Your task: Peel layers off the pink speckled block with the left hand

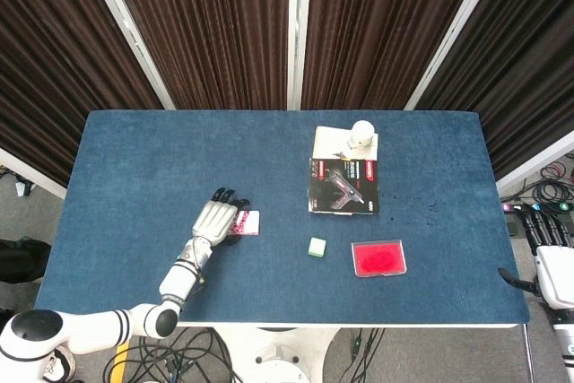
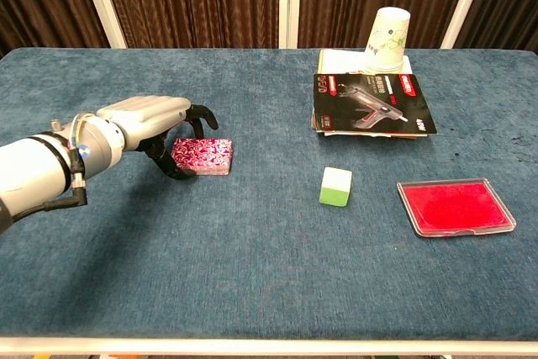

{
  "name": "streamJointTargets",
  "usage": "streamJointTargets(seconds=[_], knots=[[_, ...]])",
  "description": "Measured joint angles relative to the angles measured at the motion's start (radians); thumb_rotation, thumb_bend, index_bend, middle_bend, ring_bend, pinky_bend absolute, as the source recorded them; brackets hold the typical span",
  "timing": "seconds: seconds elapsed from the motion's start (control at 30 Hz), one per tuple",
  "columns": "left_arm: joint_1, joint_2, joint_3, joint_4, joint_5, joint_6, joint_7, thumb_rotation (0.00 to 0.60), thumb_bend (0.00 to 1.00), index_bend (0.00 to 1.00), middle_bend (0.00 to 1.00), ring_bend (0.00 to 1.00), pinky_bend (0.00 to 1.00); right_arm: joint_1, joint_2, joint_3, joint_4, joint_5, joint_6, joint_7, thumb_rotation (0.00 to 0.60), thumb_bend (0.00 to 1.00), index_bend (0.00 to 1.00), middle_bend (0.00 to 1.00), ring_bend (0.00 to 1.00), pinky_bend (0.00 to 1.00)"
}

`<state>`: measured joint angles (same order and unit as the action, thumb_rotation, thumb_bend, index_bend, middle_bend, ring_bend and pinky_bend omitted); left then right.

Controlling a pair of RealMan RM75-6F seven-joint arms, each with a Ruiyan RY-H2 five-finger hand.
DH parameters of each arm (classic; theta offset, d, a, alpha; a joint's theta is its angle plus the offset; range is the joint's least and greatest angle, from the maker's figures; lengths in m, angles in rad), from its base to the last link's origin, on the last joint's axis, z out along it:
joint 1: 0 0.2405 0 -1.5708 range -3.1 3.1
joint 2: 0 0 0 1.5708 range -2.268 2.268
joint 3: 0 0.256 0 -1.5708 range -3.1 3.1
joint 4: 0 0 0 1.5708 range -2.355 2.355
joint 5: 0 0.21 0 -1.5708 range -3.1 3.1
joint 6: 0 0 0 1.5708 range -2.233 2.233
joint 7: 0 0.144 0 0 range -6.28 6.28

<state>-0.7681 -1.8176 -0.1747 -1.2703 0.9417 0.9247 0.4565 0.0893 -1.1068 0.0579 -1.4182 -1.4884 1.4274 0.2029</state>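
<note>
The pink speckled block (image 2: 203,156) lies flat on the blue table, left of centre; in the head view the pink speckled block (image 1: 247,222) shows partly under dark fingertips. My left hand (image 2: 150,126) is at the block's left end, palm down, its fingers (image 2: 179,171) curled down around that end. From these views I cannot tell whether they pinch a layer. The same left hand (image 1: 214,221) shows in the head view. My right hand (image 1: 542,233) hangs off the table's right edge, away from the block; its fingers are too small to read.
A small green and white cube (image 2: 336,186) sits right of the block. A red flat tray (image 2: 456,206) lies further right. A glue gun package (image 2: 372,102) on papers and an upturned paper cup (image 2: 388,39) stand at the back right.
</note>
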Motion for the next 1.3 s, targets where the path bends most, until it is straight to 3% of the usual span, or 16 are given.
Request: streamJointTargets(seconds=[0.43, 0.67, 1.3], knots=[[0.001, -0.008, -0.004, 0.007, -0.002, 0.003, -0.005, 0.600, 0.25, 0.23, 0.31, 0.07, 0.04, 0.000, -0.001, 0.001, 0.001, 0.003, -0.003, 0.000, 0.600, 0.06, 0.00, 0.00, 0.00, 0.00], [0.005, -0.012, -0.008, 0.011, 0.009, 0.014, -0.019, 0.600, 0.26, 0.29, 0.33, 0.09, 0.04, 0.001, -0.003, 0.000, 0.003, 0.005, -0.008, -0.003, 0.600, 0.06, 0.00, 0.00, 0.00, 0.00], [0.017, -0.019, -0.017, 0.030, 0.029, 0.015, -0.065, 0.600, 0.29, 0.34, 0.37, 0.12, 0.04, 0.001, -0.004, 0.002, 0.006, 0.020, -0.021, -0.003, 0.600, 0.06, 0.00, 0.00, 0.00, 0.00]])
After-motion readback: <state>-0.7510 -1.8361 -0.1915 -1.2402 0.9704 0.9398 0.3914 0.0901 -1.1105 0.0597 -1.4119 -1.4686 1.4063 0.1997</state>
